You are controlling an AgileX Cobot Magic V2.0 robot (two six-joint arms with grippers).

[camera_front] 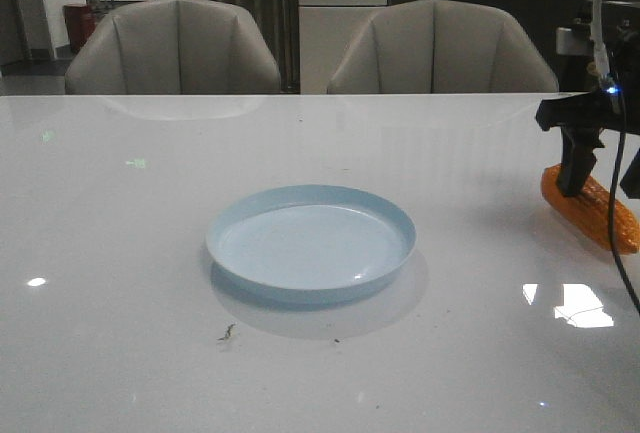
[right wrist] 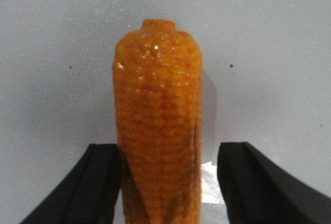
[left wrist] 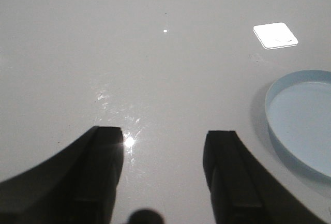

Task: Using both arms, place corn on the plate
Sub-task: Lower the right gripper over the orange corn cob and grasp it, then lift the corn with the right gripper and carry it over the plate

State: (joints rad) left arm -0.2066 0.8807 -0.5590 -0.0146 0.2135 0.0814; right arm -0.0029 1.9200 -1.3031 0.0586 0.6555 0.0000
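The orange corn (camera_front: 602, 215) lies on the white table at the far right, to the right of the plate. My right gripper (camera_front: 600, 175) is down over it and open, with its jaws on either side of the cob. In the right wrist view the corn (right wrist: 158, 110) lies between the fingers (right wrist: 101, 182); one finger is against it and the other stands a little apart. The pale blue plate (camera_front: 310, 243) sits empty at the table's middle. My left gripper (left wrist: 164, 133) is open and empty over bare table, with the plate (left wrist: 305, 120) off to one side. The left arm is out of the front view.
Two grey chairs (camera_front: 175, 48) stand behind the table's far edge. A small dark speck (camera_front: 227, 332) lies on the table in front of the plate. The right arm's cable (camera_front: 620, 203) hangs near the corn.
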